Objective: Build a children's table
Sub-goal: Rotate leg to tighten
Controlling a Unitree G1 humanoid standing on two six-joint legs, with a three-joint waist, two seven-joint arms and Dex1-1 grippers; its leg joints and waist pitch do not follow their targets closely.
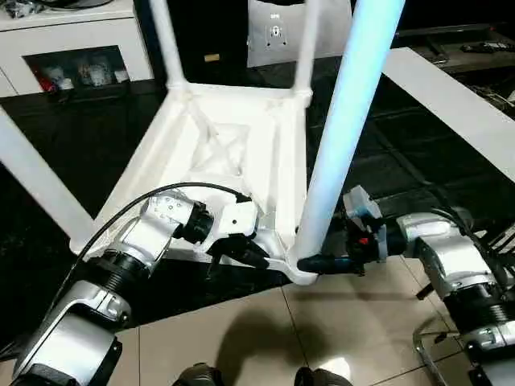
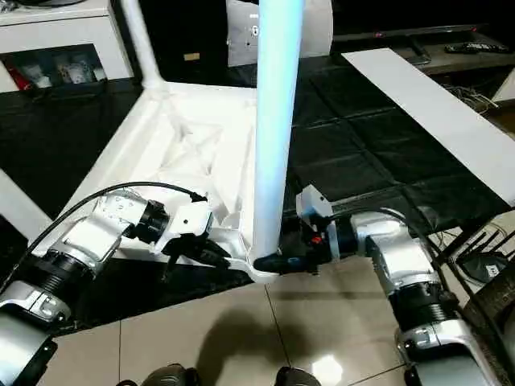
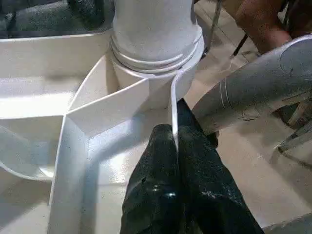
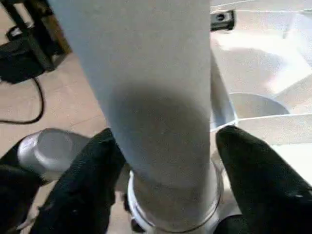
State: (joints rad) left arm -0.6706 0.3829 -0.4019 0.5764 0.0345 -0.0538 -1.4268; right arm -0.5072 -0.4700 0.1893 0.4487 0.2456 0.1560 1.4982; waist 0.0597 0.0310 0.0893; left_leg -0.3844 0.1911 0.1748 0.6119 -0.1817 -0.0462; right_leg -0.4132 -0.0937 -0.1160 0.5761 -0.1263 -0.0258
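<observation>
The white children's table lies upside down on a black-covered work table, its ribbed underside facing up. A long white leg stands in the near corner socket. Two more legs rise from the far corners, and another slants at the left. My left gripper is shut on the thin near rim of the top, just beside that socket. My right gripper reaches in from the right at the leg's base. Its black fingers straddle the leg, with a slim gap on one side.
A black mat lies under the table top, with pale floor tiles nearer me. A long white board runs along the right. A white cabinet stands at the back left. Metal tubing sits by my right arm.
</observation>
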